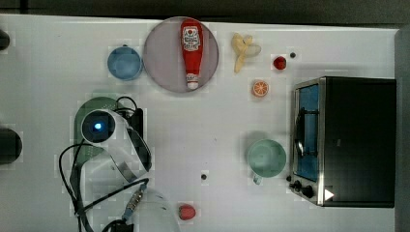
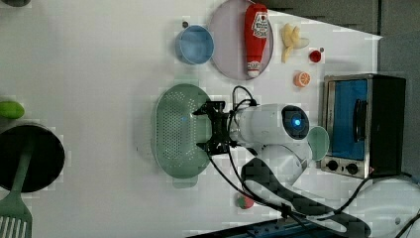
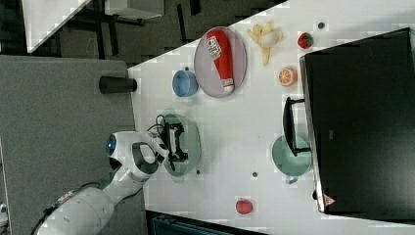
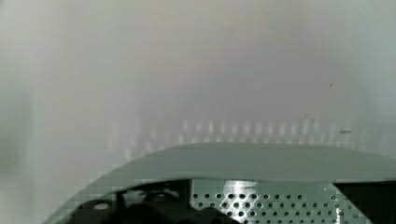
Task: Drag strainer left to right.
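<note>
Left view puts the strainer (image 2: pixel 178 130) on the white table (image 2: pixel 99 74), long axis running up and down the picture, its perforated bowl facing up. The gripper (image 2: pixel 210 128) hangs over the strainer's rim on the left view's right, fingers spread wide and holding nothing. So the strainer lies mostly beyond the gripper, toward the left view's left. For the drag, I'd judge the fingers are already down inside that near rim and must pull toward the mug (image 2: pixel 319 144) and oven (image 2: pixel 361 124).
</note>
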Available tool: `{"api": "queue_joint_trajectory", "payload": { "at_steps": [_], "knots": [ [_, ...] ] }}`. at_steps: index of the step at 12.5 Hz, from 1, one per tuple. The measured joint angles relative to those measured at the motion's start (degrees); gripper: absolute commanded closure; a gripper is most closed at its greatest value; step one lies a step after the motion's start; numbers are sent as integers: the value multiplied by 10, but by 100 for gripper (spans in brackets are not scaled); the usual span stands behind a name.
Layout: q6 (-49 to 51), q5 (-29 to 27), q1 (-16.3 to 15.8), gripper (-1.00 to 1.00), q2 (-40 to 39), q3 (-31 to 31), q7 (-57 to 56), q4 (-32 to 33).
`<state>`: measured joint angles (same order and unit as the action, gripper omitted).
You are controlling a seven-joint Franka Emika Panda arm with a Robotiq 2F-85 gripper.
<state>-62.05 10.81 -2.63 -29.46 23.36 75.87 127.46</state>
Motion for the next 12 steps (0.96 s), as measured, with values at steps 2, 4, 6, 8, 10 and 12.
{"api": "queue_joint_trajectory", "payload": {
  "at_steps": [2, 4, 6, 8, 10, 12],
  "knots": [
    [4, -1, 2, -100, 12, -12, 1, 13],
    [8, 1, 3, -100, 19, -29, 0, 17],
    [3, -2, 19, -100, 33, -31, -10, 31],
    [17, 6, 31, -100, 44, -40, -26, 44],
    [10, 22, 39, -100, 55, -58, -48, 51],
    [12, 16, 48, -100, 71, -69, -68, 66]
  ]
}}
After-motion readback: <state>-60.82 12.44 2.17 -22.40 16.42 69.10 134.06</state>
